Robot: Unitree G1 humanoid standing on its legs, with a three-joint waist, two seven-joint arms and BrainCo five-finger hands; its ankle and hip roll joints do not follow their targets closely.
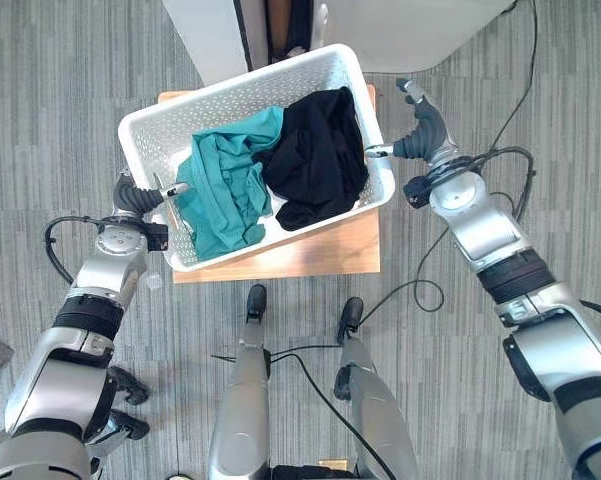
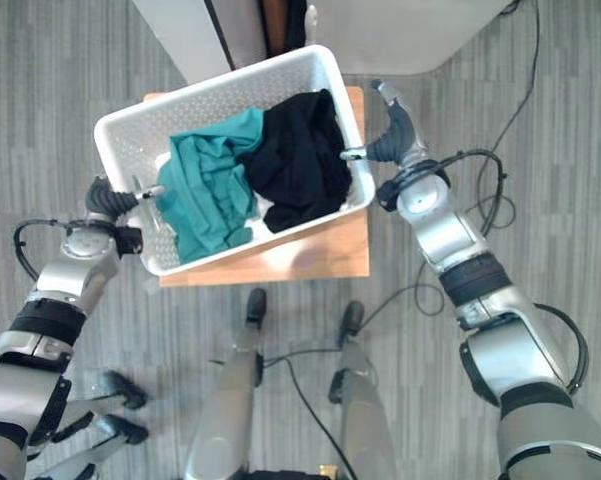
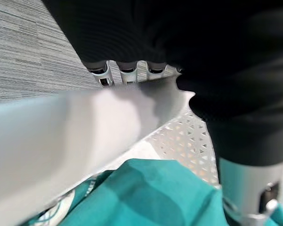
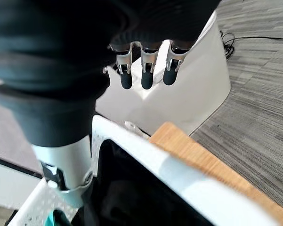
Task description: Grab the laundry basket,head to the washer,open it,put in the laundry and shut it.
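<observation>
Both hands at basket (image 1: 242, 96) rim

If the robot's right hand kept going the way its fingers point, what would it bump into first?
The right hand sits at the white basket rim, fingers pointing past the wooden table toward the white appliance. It would probably meet that first, though depth is hard to judge.
</observation>
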